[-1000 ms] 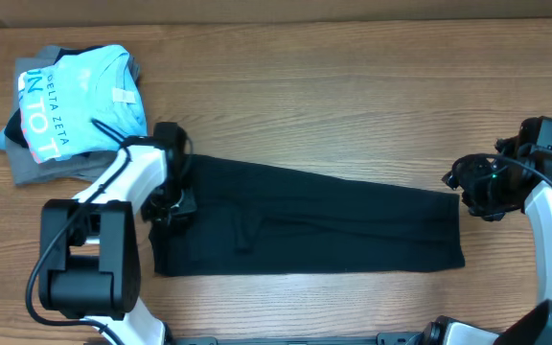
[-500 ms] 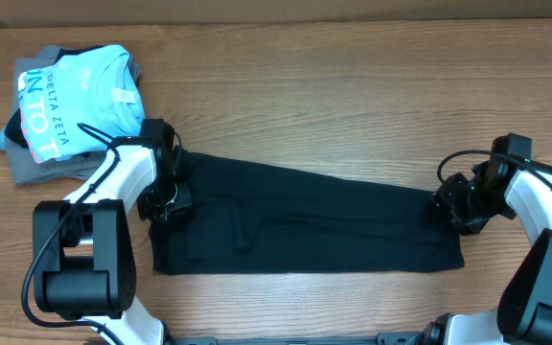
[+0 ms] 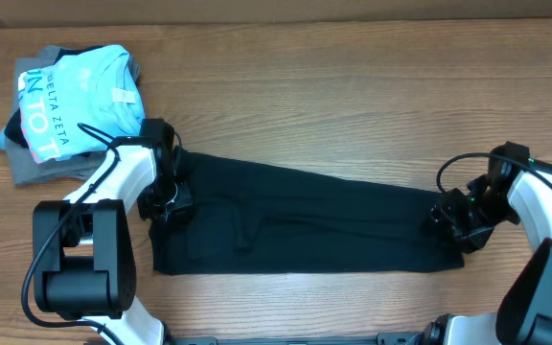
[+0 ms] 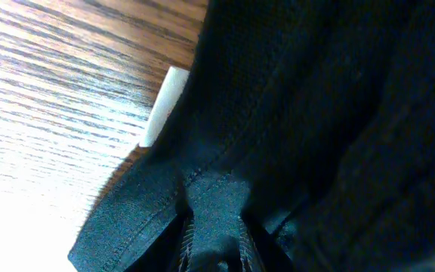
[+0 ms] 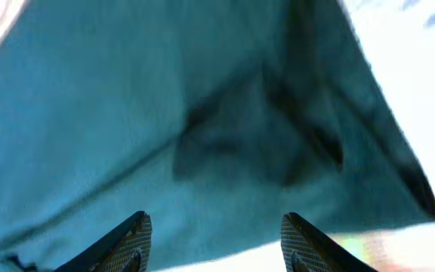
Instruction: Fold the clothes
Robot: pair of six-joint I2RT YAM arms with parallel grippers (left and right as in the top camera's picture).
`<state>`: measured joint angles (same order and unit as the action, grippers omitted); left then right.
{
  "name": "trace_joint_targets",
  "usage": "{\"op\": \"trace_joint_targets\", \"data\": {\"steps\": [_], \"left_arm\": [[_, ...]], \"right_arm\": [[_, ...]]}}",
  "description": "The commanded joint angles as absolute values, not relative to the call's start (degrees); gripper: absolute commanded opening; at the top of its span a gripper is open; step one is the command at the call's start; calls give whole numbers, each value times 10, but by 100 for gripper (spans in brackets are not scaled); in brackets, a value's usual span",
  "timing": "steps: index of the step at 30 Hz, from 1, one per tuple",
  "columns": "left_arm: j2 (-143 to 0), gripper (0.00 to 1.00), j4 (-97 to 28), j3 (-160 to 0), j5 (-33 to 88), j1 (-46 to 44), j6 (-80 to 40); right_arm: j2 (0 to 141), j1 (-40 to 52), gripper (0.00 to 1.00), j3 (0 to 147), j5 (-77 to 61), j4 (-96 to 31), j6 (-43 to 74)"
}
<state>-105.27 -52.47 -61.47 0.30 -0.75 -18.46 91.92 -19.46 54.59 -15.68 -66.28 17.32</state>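
From overhead I see the black T-shirt lying as one long band across the table, from about 9 o'clock to about 3 o'clock, a little below the centre. I judge the sleeves and sides are already turned in, because the outline is narrow and nearly straight; the folds along the length are not yet done.

The left gripper sits on the 9 o'clock end of the band. In its wrist view the jaws are nearly together over a stitched black hem, with nothing pinched between them; the white neck label shows just beside that hem.

The right gripper is at the 3 o'clock end. Its jaws stand wide apart over the cloth and nothing is between them; whether the tips touch the fabric I cannot tell.

At 10 o'clock a light blue tee rests on a grey garment, well apart from the band.

What is left, I think: a grip on each end, then bringing one end over the other.
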Motion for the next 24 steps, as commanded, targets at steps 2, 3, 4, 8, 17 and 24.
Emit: {"op": "trace_joint_targets", "data": {"steps": [2, 3, 4, 8, 17, 24], "left_arm": [[-1056, 26, -521, -612, 11, -9, -170], [-1056, 26, -520, -612, 11, -9, -167], [-1056, 26, -520, -612, 11, -9, -167], [-1056, 27, -519, -612, 11, -9, -167], [-1056, 27, -518, -612, 11, -9, -167], [-1056, 27, -519, -612, 11, -9, -167]], "right_arm": [[890, -197, 59, 566, -162, -679, 152], [890, -197, 59, 562, -154, -678, 159], [890, -197, 59, 557, -136, -676, 177], [891, -197, 58, 533, -110, -638, 210], [891, -197, 52, 478, -112, -552, 246], [891, -197, 17, 461, -103, -483, 258]]}}
